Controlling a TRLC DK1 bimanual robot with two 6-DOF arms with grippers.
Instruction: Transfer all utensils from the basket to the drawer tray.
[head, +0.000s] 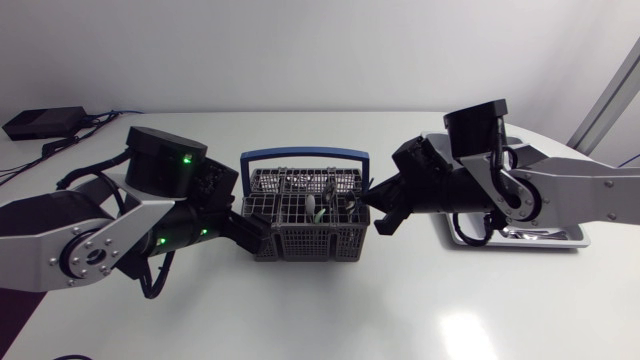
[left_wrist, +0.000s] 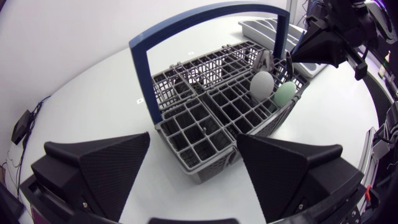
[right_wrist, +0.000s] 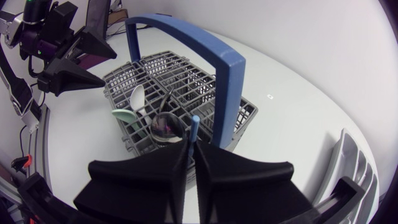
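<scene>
The grey wire basket (head: 305, 215) with a blue carry handle (head: 303, 155) stands mid-table. It holds a white spoon (right_wrist: 137, 99), a green spoon (right_wrist: 124, 115), a metal spoon (right_wrist: 165, 124) and a thin blue-handled utensil (right_wrist: 195, 127). My right gripper (right_wrist: 193, 146) is over the basket's right end (head: 378, 208), shut on the blue handle, which stands upright between its fingers. At the basket's left end my left gripper (left_wrist: 199, 174) is open (head: 255, 235), the near basket wall (left_wrist: 205, 155) between its fingers. The drawer tray (head: 520, 237) lies on the right, mostly hidden by my right arm.
Bare white tabletop (head: 320, 310) lies in front of the basket. From the left wrist view the tray (left_wrist: 264, 28) shows beyond the basket, behind my right gripper (left_wrist: 323, 46). The white and green spoons (left_wrist: 262, 84) lean in the near compartments.
</scene>
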